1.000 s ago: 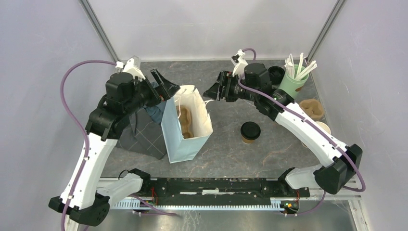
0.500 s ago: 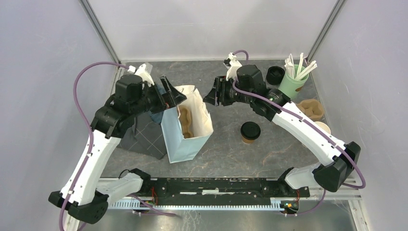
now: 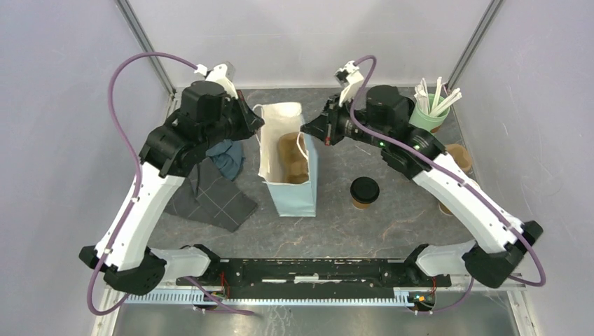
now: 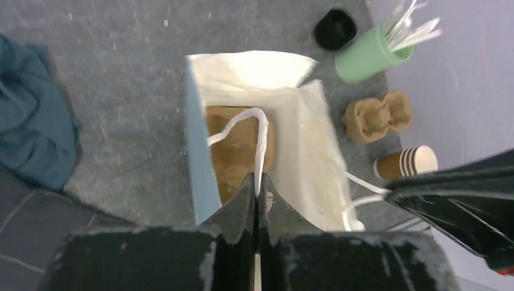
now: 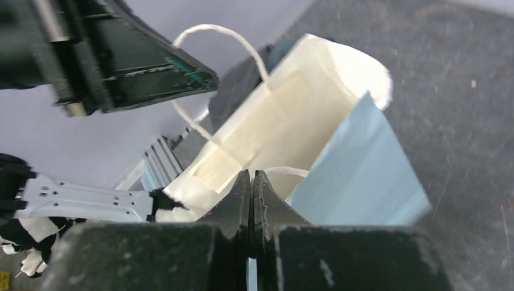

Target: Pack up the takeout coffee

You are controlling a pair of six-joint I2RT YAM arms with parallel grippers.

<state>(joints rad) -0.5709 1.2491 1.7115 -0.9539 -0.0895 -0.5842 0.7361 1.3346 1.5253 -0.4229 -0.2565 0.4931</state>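
**Finding 1.** The left gripper point(image 4: 257, 185) is pressed together on the left white cord handle point(image 4: 259, 130) of the pale blue paper bag with a white lining point(image 3: 294, 199). The cord runs straight into the closed tips.

**Finding 2.** The right gripper point(image 5: 251, 177) is likewise pinched on the right white cord handle point(image 5: 285, 171) at the opposite rim. The bag stands upright between the 2 grips with its mouth held open. A brown pulp cup carrier point(image 3: 291, 157) sits in its bottom.

**Finding 3.** The takeout coffee point(image 3: 364, 190), a small brown kraft paper cup with a round black plastic lid, stands on the dark grey tabletop point(image 3: 336, 224). It is to the right of the bag, near it but apart, lid up and long axis vertical. It is not yet packed.

**Assessment.** From the right gripper the cup lies toward the arm bases and slightly rightward. The bag stands between it and the left gripper. The right arm is plainly the nearer (its forearm passes close by the cup). In my judgement that arm must give up its handle to fetch the cup, leaving 1 grip on the mouth, so the bag may sag.
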